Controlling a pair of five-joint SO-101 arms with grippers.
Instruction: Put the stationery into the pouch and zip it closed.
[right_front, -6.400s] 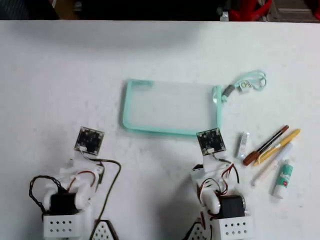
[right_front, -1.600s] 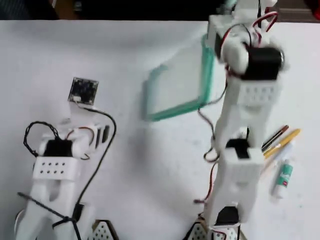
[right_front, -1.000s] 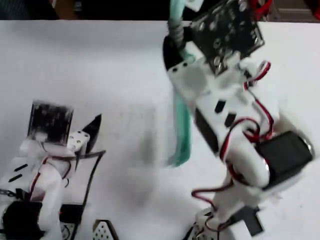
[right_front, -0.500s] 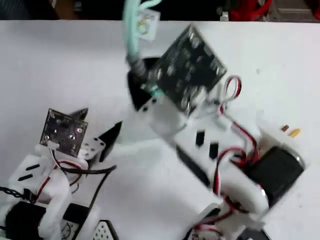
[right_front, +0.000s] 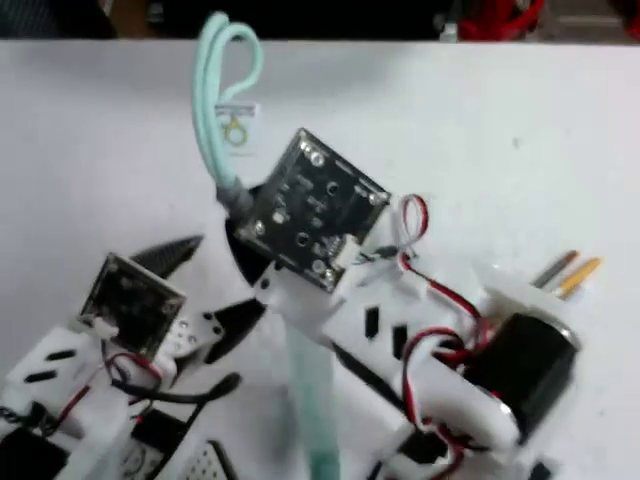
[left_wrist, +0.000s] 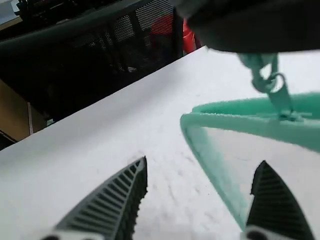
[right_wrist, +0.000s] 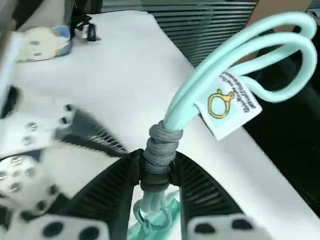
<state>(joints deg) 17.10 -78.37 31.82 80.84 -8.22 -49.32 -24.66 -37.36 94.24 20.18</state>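
Right tool (right_wrist: 157, 172) clamps the strap (right_wrist: 200, 90) at its grey knot, pouch (right_front: 312, 400) hanging edge-on over the near counter (right_front: 480, 120), left tool (left_wrist: 202, 167) gaping beside its corner, pens (right_front: 566, 272) off right, and one swing could slip that thin strap free or carry the pouch past the left tool.

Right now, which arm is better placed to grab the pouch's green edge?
Left. The left gripper is open right by a green corner of the pouch. The right gripper is shut on the strap, holding the pouch up.
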